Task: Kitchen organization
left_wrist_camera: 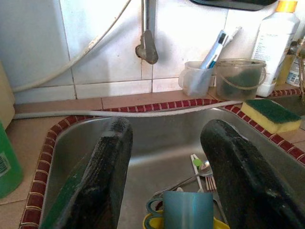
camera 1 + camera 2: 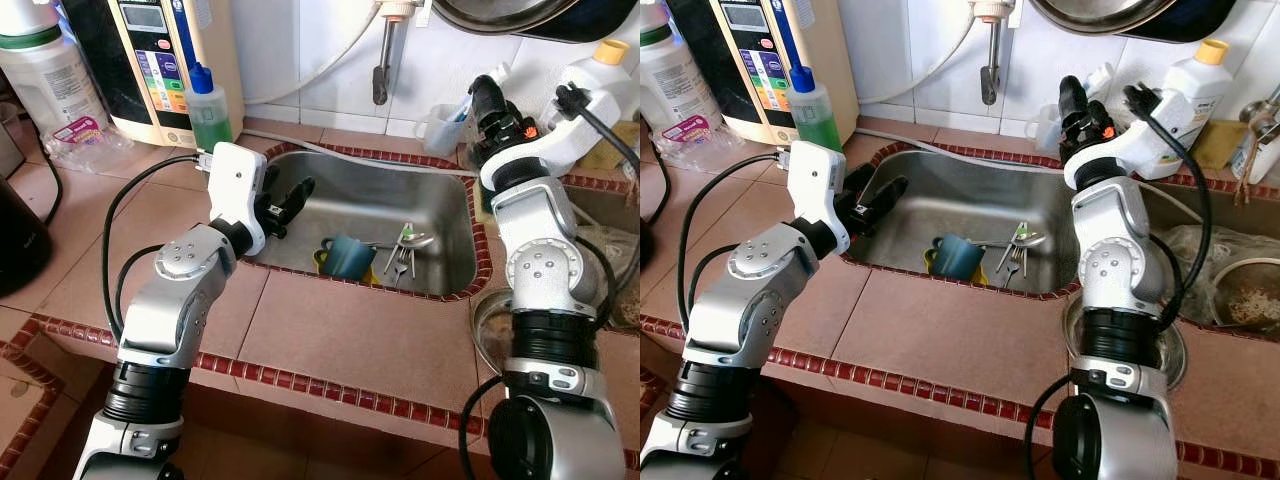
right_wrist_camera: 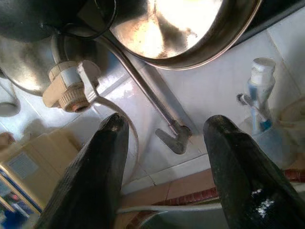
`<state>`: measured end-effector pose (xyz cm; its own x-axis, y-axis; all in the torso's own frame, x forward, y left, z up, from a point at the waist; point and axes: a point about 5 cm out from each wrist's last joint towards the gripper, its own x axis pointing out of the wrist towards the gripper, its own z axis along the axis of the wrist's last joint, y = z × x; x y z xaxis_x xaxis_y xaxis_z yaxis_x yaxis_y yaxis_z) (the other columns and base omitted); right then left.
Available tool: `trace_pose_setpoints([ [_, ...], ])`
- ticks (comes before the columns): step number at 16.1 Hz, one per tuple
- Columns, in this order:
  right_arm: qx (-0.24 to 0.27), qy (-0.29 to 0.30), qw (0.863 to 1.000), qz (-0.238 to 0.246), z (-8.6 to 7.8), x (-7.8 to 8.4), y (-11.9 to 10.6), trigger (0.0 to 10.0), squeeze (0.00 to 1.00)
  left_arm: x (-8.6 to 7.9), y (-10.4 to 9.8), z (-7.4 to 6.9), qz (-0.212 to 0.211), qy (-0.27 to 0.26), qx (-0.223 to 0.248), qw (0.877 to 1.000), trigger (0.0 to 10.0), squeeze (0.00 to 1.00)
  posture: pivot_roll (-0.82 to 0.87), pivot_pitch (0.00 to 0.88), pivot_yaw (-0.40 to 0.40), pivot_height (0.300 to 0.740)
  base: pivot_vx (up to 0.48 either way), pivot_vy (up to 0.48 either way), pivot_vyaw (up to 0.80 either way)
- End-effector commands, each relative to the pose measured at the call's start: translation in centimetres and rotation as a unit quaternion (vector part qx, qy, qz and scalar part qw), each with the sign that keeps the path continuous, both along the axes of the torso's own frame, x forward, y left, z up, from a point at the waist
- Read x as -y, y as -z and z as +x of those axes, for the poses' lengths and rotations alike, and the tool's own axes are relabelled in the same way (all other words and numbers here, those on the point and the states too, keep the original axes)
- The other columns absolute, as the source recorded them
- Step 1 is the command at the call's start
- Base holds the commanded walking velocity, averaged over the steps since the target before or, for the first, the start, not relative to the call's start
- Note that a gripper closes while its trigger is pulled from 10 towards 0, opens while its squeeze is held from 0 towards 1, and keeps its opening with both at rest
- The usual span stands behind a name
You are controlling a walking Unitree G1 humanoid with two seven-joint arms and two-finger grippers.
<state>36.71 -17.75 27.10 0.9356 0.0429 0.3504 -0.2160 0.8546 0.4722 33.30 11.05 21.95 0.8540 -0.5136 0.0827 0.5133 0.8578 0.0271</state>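
Across tiled surface [image 2: 330, 340], stainless steel sink [image 2: 330, 190] holds 1 teal mug [image 2: 348, 256] atop yellow item, with small cluster of metal cutlery [image 2: 405, 256] just beside, long axes running toward back wall. Left end effector [image 2: 288, 205] at sink's left rim, fingers spread, empty; mug lies ahead and below, nearer this arm. Right end effector [image 2: 1073, 97] raised by tiled wall, fingers parted, empty.
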Motion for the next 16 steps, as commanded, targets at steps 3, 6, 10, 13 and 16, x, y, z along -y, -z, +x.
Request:
trace_pose_setpoints([
  [3,-0.012,0.013,0.995,-0.095,-0.6,-0.9,1.3,10.0,0.00,0.3,0.6,-0.2,-0.003,0.004,-0.007,1.000,10.0,0.00,-0.14,0.038,0.016,0.736,0.000,0.000,0.00],
  [6,-0.050,0.022,0.985,-0.163,-1.4,-1.3,4.4,10.0,0.00,-0.1,2.3,-0.3,-0.037,-0.045,-0.018,0.998,10.0,0.00,-0.15,0.002,0.024,0.736,0.000,0.000,0.00],
  [10,-0.043,0.013,0.969,-0.245,-3.4,-2.8,6.9,10.0,0.00,-1.4,3.7,-1.3,-0.039,-0.096,0.003,0.995,10.0,0.00,-0.16,0.000,0.036,0.736,0.000,0.000,0.00],
  [13,-0.043,0.021,0.965,-0.258,-4.5,-3.2,8.0,10.0,0.00,-2.9,5.0,-1.6,-0.019,-0.169,0.005,0.985,10.0,0.00,-0.17,0.000,0.045,0.736,0.000,0.000,0.00],
  [16,-0.053,0.035,0.961,-0.268,-5.6,-3.4,9.4,10.0,0.00,-3.4,5.2,-1.8,-0.021,-0.189,0.023,0.982,10.0,0.00,-0.18,0.000,0.053,0.736,0.000,0.000,0.00],
])
